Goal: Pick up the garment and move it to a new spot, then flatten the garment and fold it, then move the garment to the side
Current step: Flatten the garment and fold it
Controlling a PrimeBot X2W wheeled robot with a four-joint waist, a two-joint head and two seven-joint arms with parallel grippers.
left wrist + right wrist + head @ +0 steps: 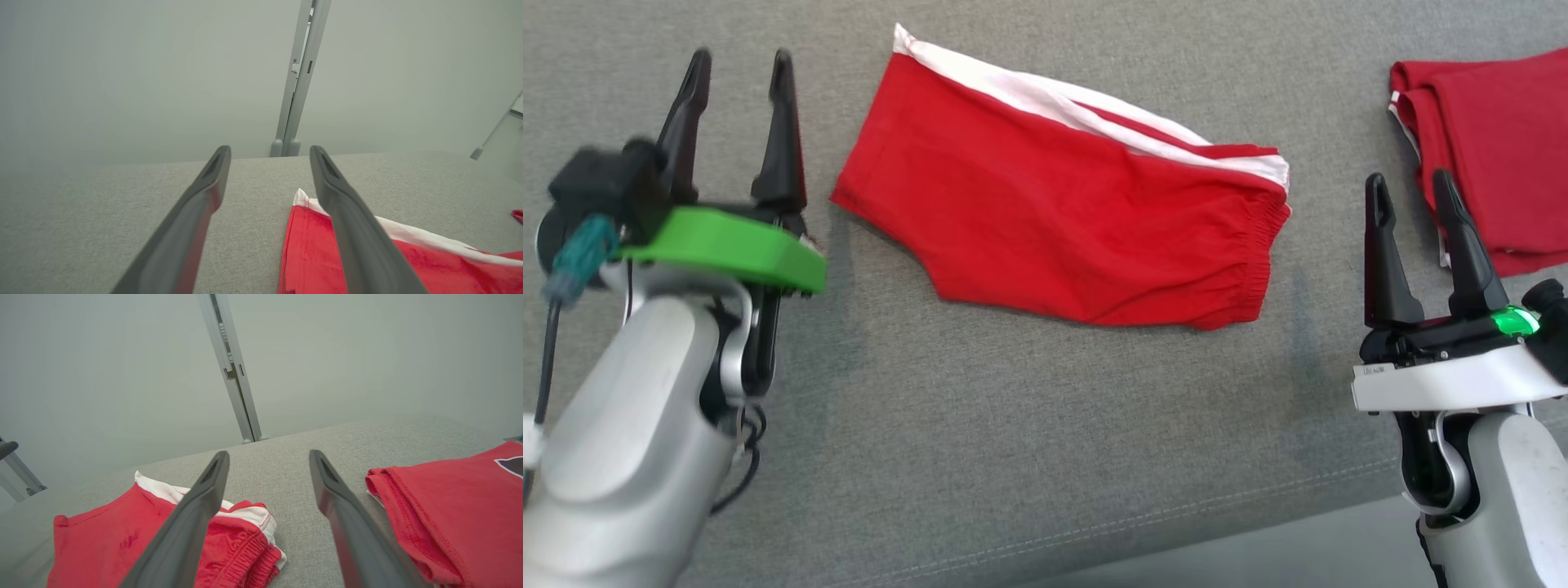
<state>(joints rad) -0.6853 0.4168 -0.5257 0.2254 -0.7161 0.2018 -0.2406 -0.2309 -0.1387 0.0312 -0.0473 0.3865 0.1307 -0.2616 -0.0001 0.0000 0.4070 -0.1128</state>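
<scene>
The garment point(1062, 204) is a pair of red shorts with white side stripes, lying folded in half on the grey fabric surface point(1013, 457). Its leg hem points left and its elastic waistband right. My left gripper point(737, 67) stands open just left of the hem, apart from it and holding nothing. In the left wrist view the shorts' white-striped corner point(302, 200) lies beside the right finger point(347, 220). My right gripper point(1409, 186) is open too, right of the waistband, with nothing between its fingers. The right wrist view shows the waistband point(245, 547) at lower left.
A second red garment point(1494, 139), folded, lies at the far right of the surface, close to my right gripper; it appears as folded red cloth point(449, 514) in the right wrist view. A pale wall with a grey post point(300, 77) stands behind. The surface's front edge point(1217, 539) runs near my arms.
</scene>
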